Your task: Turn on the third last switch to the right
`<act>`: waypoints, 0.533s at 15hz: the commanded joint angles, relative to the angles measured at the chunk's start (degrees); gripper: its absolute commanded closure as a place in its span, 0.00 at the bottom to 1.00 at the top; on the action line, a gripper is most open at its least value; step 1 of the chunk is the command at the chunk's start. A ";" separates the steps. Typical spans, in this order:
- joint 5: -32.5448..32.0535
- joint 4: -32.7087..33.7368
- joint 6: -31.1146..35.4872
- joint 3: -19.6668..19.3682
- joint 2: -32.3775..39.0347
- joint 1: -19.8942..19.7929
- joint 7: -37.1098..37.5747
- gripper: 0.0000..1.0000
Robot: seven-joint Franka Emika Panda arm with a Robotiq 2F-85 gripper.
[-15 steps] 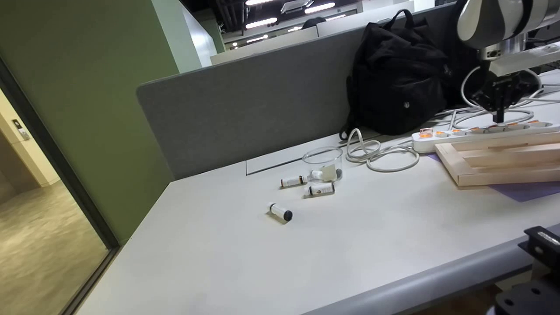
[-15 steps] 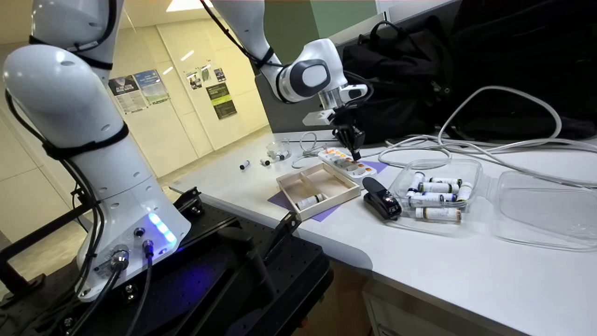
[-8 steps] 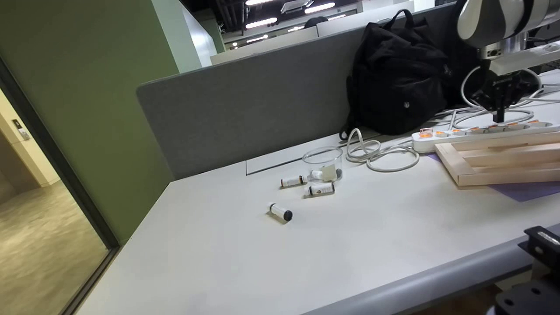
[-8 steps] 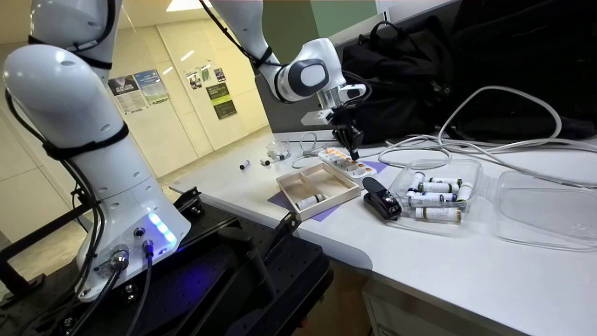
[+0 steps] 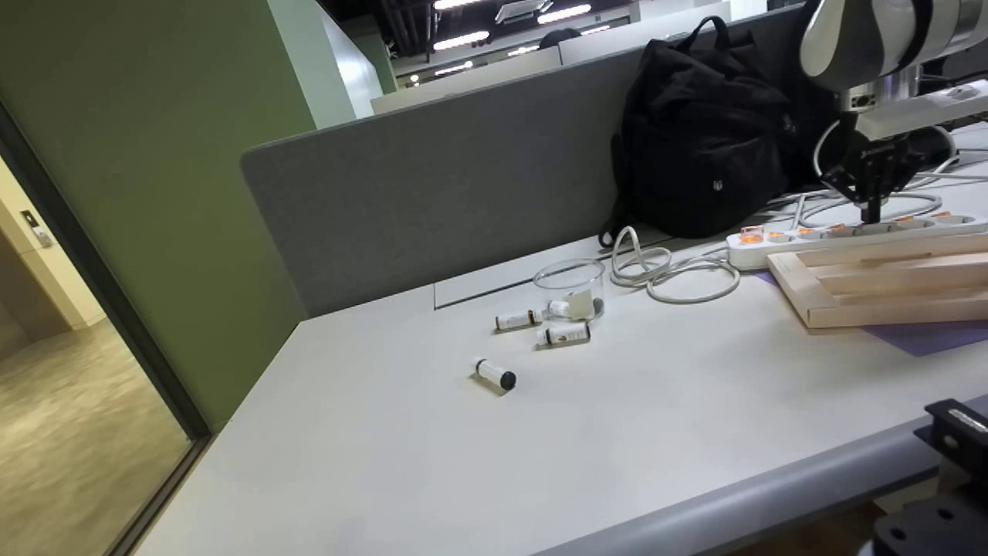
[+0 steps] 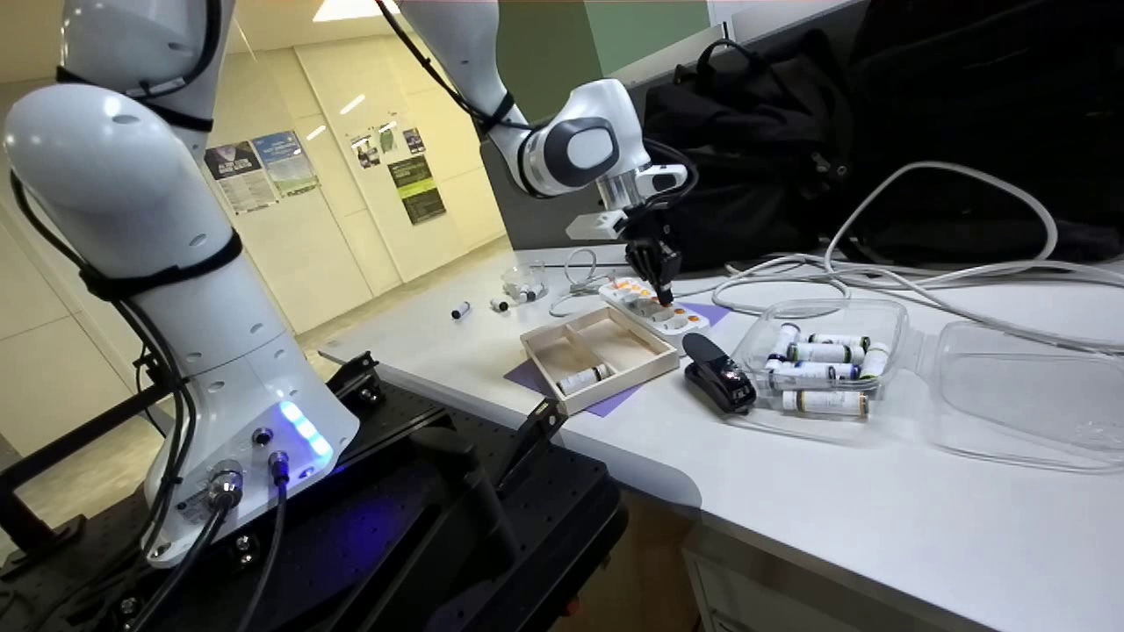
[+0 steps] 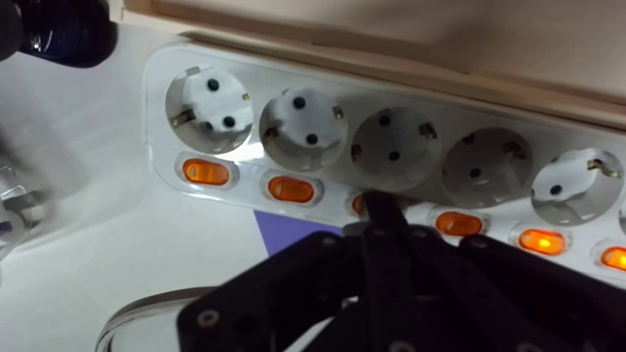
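A white power strip (image 7: pixel 337 193) with a row of round sockets and orange rocker switches lies on the table; it shows in both exterior views (image 5: pixel 760 255) (image 6: pixel 683 332). In the wrist view the two end switches (image 7: pixel 205 172) (image 7: pixel 290 189) look unlit. The third switch from that end (image 7: pixel 358 204) is mostly hidden behind my fingertips. The switch after it (image 7: pixel 458 224) looks unlit; two farther along (image 7: pixel 543 242) (image 7: pixel 614 257) glow. My gripper (image 7: pixel 384 200) is shut and holds nothing visible. Its tips (image 5: pixel 871 216) (image 6: pixel 665 297) are at the third switch; whether they touch is unclear.
A wooden tray (image 6: pixel 572 402) stands against the strip, over a purple sheet (image 6: pixel 619 402). A black device (image 6: pixel 718 373) and an open clear box (image 6: pixel 891 325) with small vials are near the strip's end. White cables (image 6: pixel 957 167) and a black backpack (image 5: pixel 702 139) are behind.
My gripper has moved down and slightly sideways, so its tips are now at the strip's switch row instead of above it. It stays shut. The other things have not moved.
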 commanded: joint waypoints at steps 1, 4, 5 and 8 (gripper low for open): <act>0.21 2.11 -0.17 0.66 1.50 -1.19 -0.22 1.00; 0.64 3.03 -0.99 1.24 2.07 -2.28 -0.78 1.00; 1.16 3.60 -1.48 1.92 2.46 -3.36 -1.36 1.00; 1.88 5.63 -3.27 2.77 3.83 -5.18 -1.86 1.00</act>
